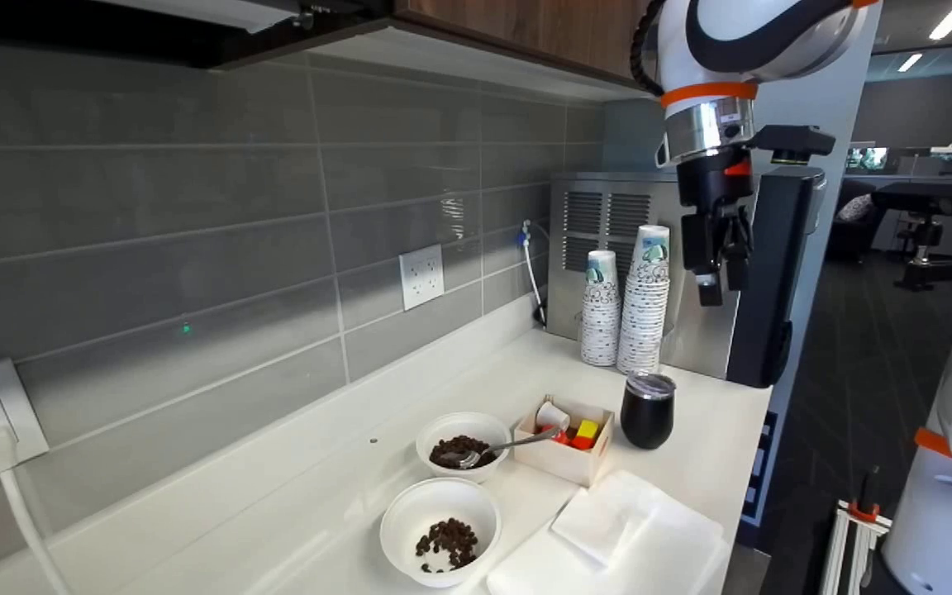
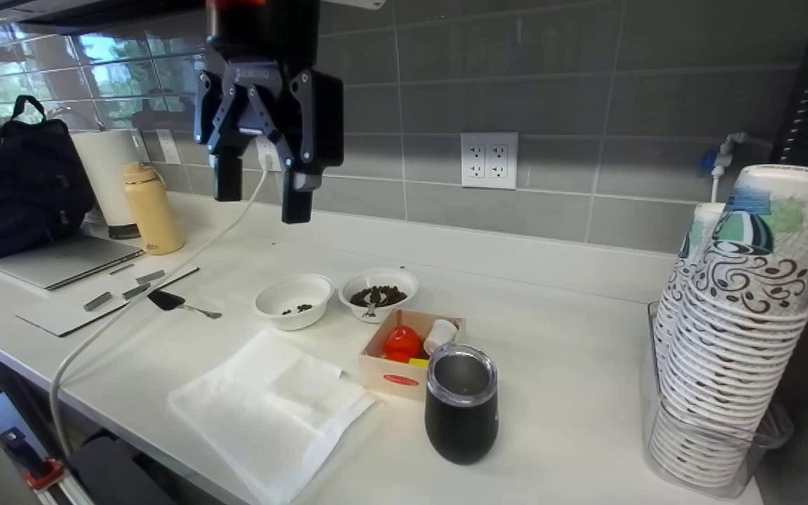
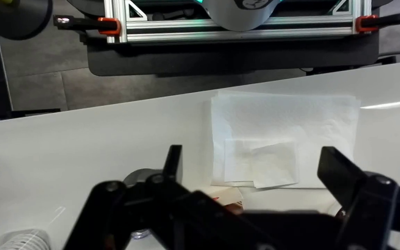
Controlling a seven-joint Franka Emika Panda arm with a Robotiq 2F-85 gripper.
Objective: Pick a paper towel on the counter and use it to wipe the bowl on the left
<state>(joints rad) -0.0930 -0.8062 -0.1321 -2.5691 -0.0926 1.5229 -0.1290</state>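
Note:
The white paper towel (image 1: 596, 526) lies folded on larger white sheets on the counter (image 1: 468, 388); it also shows in an exterior view (image 2: 306, 391) and the wrist view (image 3: 274, 165). The shallow white bowl (image 1: 406, 516) with a few dark crumbs stands beside the sheets, also in an exterior view (image 2: 290, 320); I cannot make it out in the wrist view. My gripper (image 2: 262, 198) is open and empty, high above the counter; it also shows in an exterior view (image 1: 722, 278). In the wrist view its fingertips (image 3: 252, 156) frame the towel from above, well apart from it.
A smaller bowl (image 1: 428, 438) with crumbs and a spoon stands beside the shallow bowl. A wooden box (image 2: 390, 377) and black tumbler (image 2: 461, 424) stand close to the sheets. Tall cup stacks (image 2: 719, 365) stand at the far end. A white cable (image 2: 92, 337) crosses the counter.

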